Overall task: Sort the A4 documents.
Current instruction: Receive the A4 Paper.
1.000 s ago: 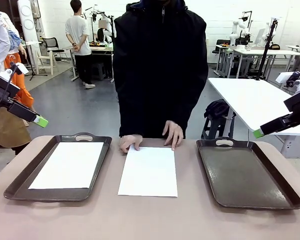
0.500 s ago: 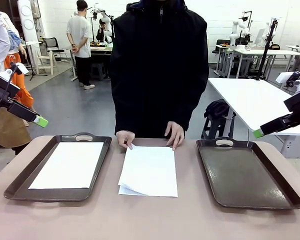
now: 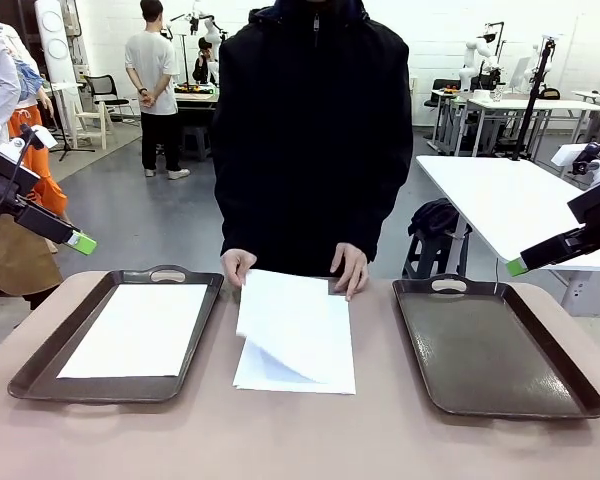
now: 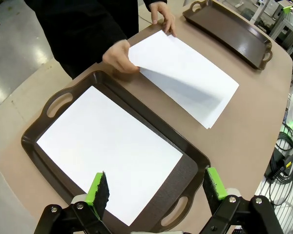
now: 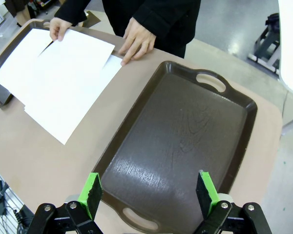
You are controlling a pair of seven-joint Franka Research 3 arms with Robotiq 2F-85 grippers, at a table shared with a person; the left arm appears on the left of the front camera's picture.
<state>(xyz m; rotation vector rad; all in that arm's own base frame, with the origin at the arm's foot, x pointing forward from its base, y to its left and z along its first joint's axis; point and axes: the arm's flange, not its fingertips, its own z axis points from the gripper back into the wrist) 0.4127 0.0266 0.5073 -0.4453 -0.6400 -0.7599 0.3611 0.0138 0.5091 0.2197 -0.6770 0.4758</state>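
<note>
One A4 document (image 3: 135,328) lies flat in the left dark tray (image 3: 40,365). A small stack of A4 documents (image 3: 300,365) sits on the table between the trays. The person's hand (image 3: 237,266) peels the top sheet (image 3: 290,310) up and back, while the other hand (image 3: 350,270) presses the stack's far edge. The right tray (image 3: 490,345) holds nothing. My left gripper (image 3: 80,241) hangs open above the left tray (image 4: 44,122), over its sheet (image 4: 107,151). My right gripper (image 3: 518,266) hangs open above the bare right tray (image 5: 180,141). Both are clear of the stack (image 4: 195,83) (image 5: 63,92).
The person in a black jacket (image 3: 315,140) stands at the table's far edge. A white table (image 3: 510,200) stands beyond the right tray. Cables (image 4: 283,151) hang off the table's side. Bare tabletop (image 3: 300,440) runs along the near edge.
The person's hand has lifted the top sheet from flat on the stack, curling it up and back. Both grippers stay where they were, still open.
</note>
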